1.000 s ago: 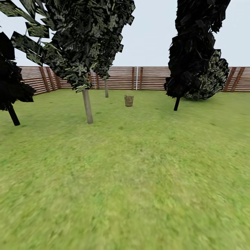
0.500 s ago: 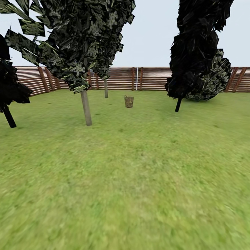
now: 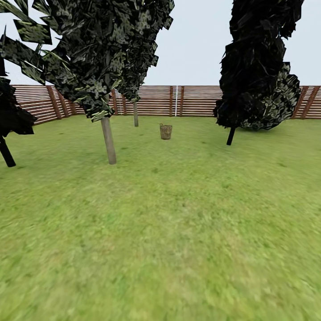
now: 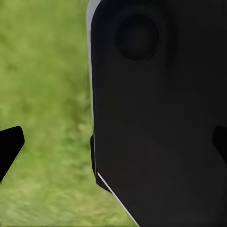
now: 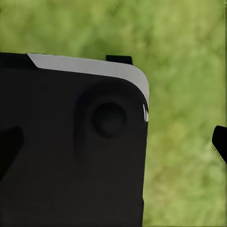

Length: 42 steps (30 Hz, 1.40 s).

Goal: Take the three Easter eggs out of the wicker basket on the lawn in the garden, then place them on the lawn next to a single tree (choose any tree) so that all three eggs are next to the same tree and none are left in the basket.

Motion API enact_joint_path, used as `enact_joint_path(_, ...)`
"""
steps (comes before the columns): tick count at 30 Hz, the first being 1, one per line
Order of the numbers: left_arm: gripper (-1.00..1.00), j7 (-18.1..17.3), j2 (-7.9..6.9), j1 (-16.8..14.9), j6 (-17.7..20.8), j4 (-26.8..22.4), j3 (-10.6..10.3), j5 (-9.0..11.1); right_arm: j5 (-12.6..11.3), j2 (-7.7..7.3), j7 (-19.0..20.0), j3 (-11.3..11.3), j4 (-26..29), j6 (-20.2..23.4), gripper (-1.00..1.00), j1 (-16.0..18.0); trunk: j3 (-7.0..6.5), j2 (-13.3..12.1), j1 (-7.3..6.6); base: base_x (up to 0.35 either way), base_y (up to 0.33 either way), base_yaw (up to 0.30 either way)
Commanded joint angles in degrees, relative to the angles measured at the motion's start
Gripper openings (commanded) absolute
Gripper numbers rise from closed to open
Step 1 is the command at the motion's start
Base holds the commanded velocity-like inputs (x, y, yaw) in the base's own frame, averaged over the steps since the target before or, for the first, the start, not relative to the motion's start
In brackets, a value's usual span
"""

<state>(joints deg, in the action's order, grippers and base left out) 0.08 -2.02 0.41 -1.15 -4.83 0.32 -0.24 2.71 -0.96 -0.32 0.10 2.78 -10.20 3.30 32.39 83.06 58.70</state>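
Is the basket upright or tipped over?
Upright: the wicker basket stands on the lawn, rim up. Too far to see its contents.

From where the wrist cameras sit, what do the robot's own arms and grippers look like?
Left gripper: black fingertips at the picture's edges. In front of them, a big matte black body part with rounded corners, a thin white edge and a round dimple. Right gripper looks alike. No cables or markings visible.
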Motion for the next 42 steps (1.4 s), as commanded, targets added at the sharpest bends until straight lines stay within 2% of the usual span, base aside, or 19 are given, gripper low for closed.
enact_joint_path(1,1.0,0.0,0.0,0.0,-0.1,-0.1,0.0,0.0,0.3,-0.01,0.0,0.0,-0.1,-0.2,1.0,0.0,0.04,0.0,0.03,0.323,0.0,0.0)
enact_joint_path(42,1.0,0.0,0.0,0.0,-0.1,-0.1,0.0,0.0,0.3,-0.01,0.0,0.0,-0.1,-0.2,1.0,0.0,0.04,0.0,0.03,0.323,0.0,0.0)
